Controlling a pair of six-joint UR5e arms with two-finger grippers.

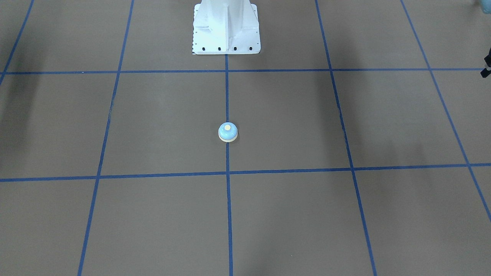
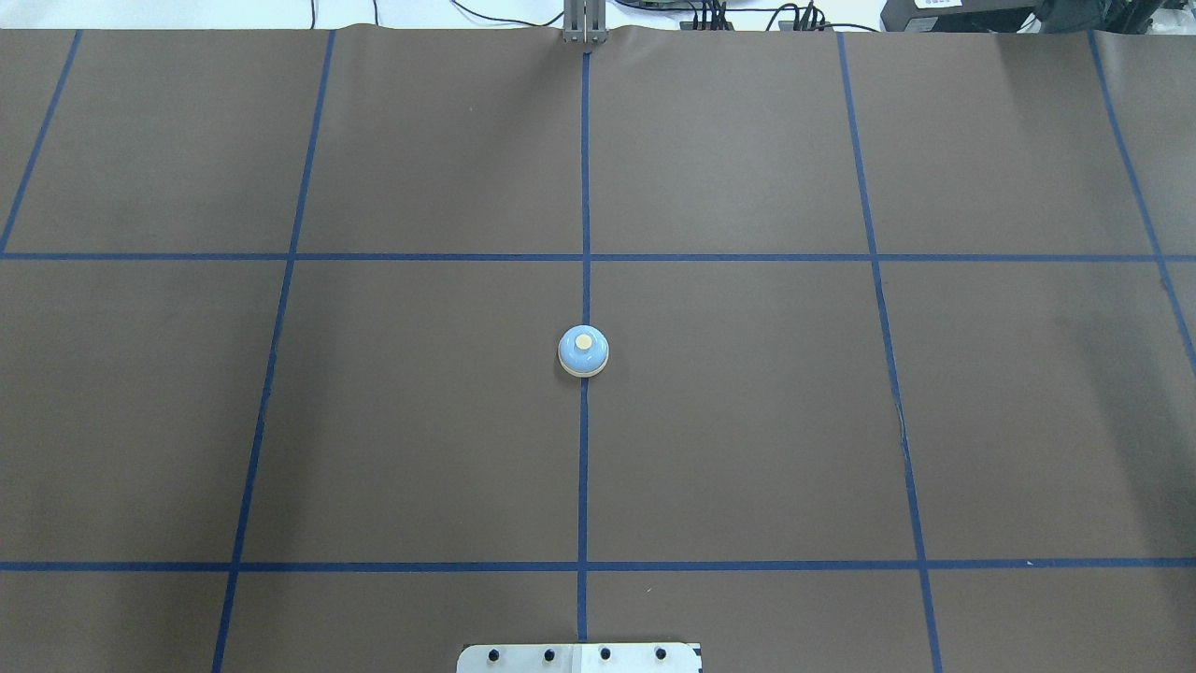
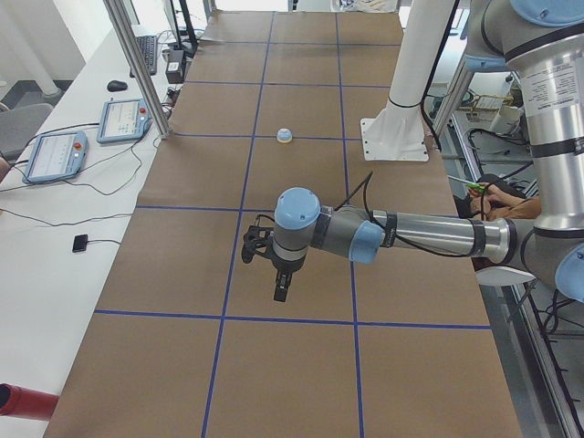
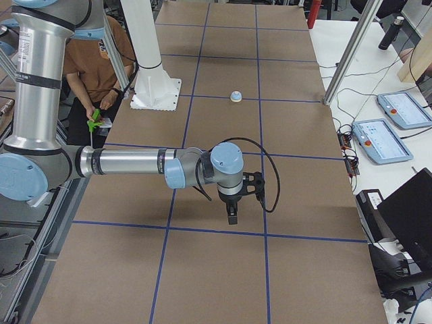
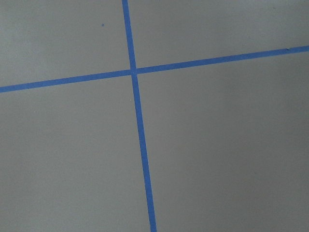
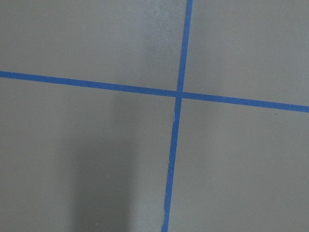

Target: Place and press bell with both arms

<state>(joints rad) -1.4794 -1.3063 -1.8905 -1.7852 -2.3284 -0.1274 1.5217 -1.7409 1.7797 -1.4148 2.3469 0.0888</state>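
arms [image 3: 429, 235]: silver-grey tubes | light-blue joint caps [image 3: 298, 208] | black cables [image 3: 365, 196]

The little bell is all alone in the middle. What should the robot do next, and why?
Probably swing one arm, say the left arm, in toward the bell. The bell stands upright on the middle blue line with nothing touching it, while the left arm and the right arm both hang far from it, out to either side.
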